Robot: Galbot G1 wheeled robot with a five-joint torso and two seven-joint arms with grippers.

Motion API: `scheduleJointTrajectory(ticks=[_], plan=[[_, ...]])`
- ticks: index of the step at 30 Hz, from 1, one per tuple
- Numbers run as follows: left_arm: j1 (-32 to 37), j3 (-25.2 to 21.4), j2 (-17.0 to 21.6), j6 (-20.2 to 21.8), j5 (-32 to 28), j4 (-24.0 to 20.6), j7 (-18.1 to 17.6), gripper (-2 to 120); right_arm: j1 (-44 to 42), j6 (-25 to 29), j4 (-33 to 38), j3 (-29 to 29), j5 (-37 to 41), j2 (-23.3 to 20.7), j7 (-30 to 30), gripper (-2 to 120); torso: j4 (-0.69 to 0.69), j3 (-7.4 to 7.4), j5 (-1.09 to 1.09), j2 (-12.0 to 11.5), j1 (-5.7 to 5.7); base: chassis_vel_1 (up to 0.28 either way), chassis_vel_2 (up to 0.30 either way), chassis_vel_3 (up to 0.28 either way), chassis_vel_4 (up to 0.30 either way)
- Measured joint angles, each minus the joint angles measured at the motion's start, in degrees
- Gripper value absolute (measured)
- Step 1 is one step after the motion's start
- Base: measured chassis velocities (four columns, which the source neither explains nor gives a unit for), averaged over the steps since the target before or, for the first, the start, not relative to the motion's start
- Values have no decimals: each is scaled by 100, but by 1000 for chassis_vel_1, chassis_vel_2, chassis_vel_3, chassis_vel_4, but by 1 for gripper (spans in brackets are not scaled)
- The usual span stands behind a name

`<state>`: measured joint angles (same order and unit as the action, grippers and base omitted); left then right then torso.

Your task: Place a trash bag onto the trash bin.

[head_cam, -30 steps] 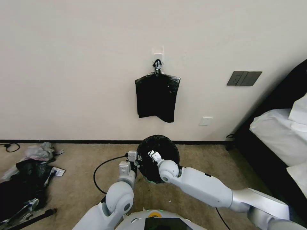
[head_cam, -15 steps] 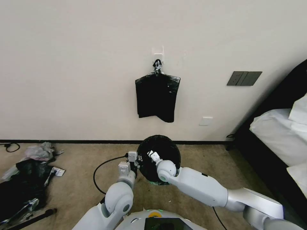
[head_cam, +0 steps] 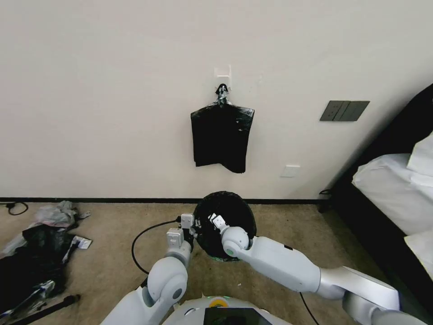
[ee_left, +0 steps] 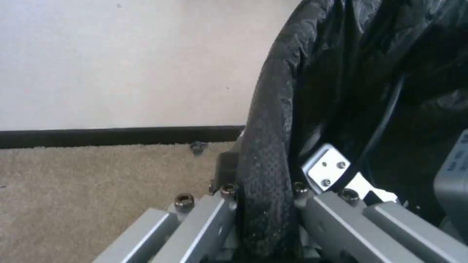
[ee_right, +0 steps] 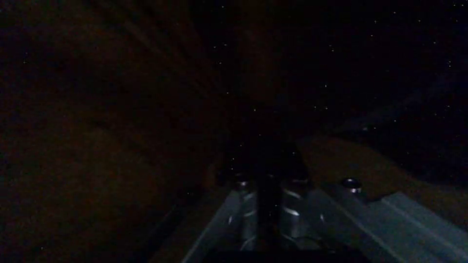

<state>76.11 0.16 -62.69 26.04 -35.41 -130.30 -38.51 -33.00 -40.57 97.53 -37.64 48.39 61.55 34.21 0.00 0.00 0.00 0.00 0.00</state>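
The glossy black trash bag (head_cam: 228, 216) is pulled over a round shape on the carpet by the wall; the trash bin under it is hidden. In the left wrist view the bag's rolled edge (ee_left: 268, 146) runs between the fingers of my left gripper (ee_left: 265, 190), which is shut on it. In the head view that left gripper (head_cam: 195, 228) sits at the bag's left rim. My right gripper (head_cam: 213, 219) reaches into the bag's mouth. In the dark right wrist view the right gripper (ee_right: 265, 179) is shut on a thin dark strip of the bag.
A flat sheaf of black bags (head_cam: 222, 137) hangs from a wall hook above. A heap of plastic litter (head_cam: 36, 253) lies at the left. A black cable (head_cam: 144, 237) loops on the carpet by my left arm. A bed (head_cam: 397, 194) stands at the right.
The bag's mouth has spread a little wider to the right. My right forearm has shifted slightly left. The left gripper has stayed at the rim.
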Motion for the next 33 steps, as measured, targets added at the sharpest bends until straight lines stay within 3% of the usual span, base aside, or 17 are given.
scheduleJointTrajectory(ticks=[23,33], plan=[[32,-35,11,2,-29,-15,15,1,10,1,70,53,69,-65,-32,0,0,0,0,0,0,0,0,0,0],[-123,-128,-53,45,-284,301,-19,1,-69,1,1034,144,339,-613,-122,35,0,0,0,0,0,0,0,0,0]])
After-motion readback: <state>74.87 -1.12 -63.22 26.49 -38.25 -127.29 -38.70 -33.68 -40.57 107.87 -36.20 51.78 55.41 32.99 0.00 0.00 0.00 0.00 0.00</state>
